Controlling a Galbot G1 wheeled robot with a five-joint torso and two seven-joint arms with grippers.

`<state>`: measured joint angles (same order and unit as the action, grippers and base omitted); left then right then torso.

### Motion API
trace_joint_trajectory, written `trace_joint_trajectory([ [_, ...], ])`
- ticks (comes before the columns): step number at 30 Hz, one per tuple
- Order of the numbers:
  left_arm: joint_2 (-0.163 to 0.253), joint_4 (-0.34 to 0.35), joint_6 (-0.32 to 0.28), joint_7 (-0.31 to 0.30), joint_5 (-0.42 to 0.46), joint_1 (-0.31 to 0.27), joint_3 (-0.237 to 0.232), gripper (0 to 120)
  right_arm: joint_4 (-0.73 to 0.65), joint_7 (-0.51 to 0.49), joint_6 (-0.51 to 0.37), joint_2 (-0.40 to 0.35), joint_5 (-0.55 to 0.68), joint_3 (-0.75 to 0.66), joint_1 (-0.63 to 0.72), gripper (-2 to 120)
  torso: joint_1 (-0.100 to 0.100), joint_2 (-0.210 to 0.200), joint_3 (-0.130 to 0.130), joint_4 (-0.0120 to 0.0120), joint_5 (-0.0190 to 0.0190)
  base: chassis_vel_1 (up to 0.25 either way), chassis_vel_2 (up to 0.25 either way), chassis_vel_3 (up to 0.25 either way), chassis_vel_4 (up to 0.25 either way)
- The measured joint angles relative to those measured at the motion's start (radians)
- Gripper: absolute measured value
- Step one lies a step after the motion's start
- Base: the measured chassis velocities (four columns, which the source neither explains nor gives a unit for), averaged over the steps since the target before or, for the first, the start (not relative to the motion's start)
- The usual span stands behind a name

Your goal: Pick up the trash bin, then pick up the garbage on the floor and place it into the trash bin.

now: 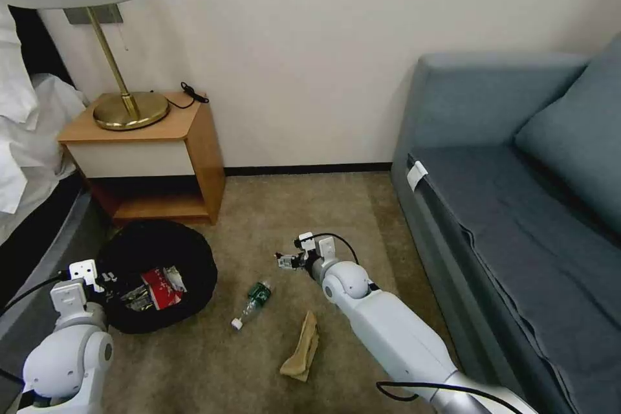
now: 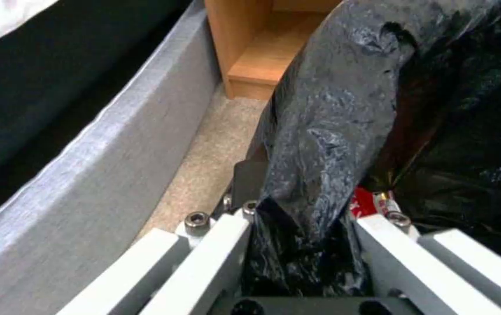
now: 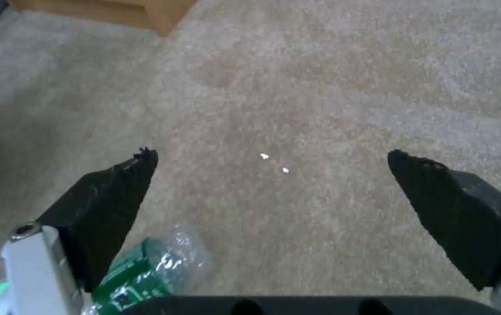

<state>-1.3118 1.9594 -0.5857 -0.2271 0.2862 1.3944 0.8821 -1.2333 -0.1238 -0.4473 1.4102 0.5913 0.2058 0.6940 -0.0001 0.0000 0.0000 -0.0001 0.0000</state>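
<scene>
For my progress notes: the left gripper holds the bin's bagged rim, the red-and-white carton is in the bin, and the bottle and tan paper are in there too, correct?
Not quite. The head view shows the bottle and tan paper lying on the carpet, outside the trash bin. The rest stands: the left gripper is clamped on the bagged rim, and the red-and-white carton is inside.

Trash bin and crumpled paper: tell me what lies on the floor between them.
In the head view, the clear bottle lies on the carpet between the trash bin and the crumpled tan paper.
</scene>
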Motion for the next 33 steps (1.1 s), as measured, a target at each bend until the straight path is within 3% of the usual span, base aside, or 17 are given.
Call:
trace_joint_trajectory([
  [9, 0.007, 0.011, -0.005, -0.005, -0.004, 0.003, -0.006, 2, -0.137, -0.167, -0.166, -0.101, 0.344, 0.113, -0.067, 100, 0.000, 0.000, 0.000, 0.0001, 0.0001, -0.026, 0.037, 0.038, -0.027],
  [11, 0.010, 0.011, -0.010, -0.006, -0.004, 0.004, -0.006, 2, -0.211, -0.298, -0.206, -0.160, 0.448, 0.185, -0.076, 100, 0.000, 0.000, 0.000, 0.0001, 0.0000, 0.000, 0.000, 0.000, 0.000],
  [14, 0.011, 0.011, -0.011, -0.007, -0.004, 0.005, -0.006, 2, -0.245, -0.370, -0.233, -0.180, 0.515, 0.207, -0.076, 100, 0.000, 0.000, 0.000, 0.0000, 0.0000, 0.000, 0.000, 0.000, 0.000],
  [15, 0.014, 0.011, -0.013, -0.007, -0.004, 0.005, -0.006, 2, -0.307, -0.497, -0.274, -0.207, 0.661, 0.235, -0.072, 100, 0.000, 0.000, 0.000, -0.0001, 0.0001, 0.000, 0.000, 0.000, 0.000],
  [18, 0.015, 0.009, -0.013, -0.007, -0.004, 0.004, -0.006, 2, -0.339, -0.576, -0.288, -0.215, 0.764, 0.239, -0.066, 100, 0.000, 0.000, 0.000, -0.0001, 0.0001, 0.000, 0.000, 0.000, 0.000],
  [20, 0.015, 0.002, -0.013, -0.007, -0.004, 0.002, -0.011, 2, -0.365, -0.687, -0.294, -0.208, 0.880, 0.240, -0.055, 100, 0.000, 0.000, 0.000, 0.0000, 0.0000, 0.000, 0.000, 0.000, 0.000],
  [26, 0.011, -0.004, -0.009, -0.007, -0.007, 0.008, -0.018, 2, -0.359, -0.770, -0.294, -0.193, 0.921, 0.253, -0.025, 100, 0.000, 0.000, 0.000, 0.0001, 0.0001, 0.000, 0.000, 0.000, 0.000],
  [33, 0.014, -0.006, -0.005, -0.006, -0.005, 0.011, -0.016, 2, -0.344, -0.776, -0.293, -0.201, 0.902, 0.267, 0.011, 100, 0.000, 0.000, 0.000, 0.0000, 0.0000, 0.000, 0.000, 0.000, 0.000],
])
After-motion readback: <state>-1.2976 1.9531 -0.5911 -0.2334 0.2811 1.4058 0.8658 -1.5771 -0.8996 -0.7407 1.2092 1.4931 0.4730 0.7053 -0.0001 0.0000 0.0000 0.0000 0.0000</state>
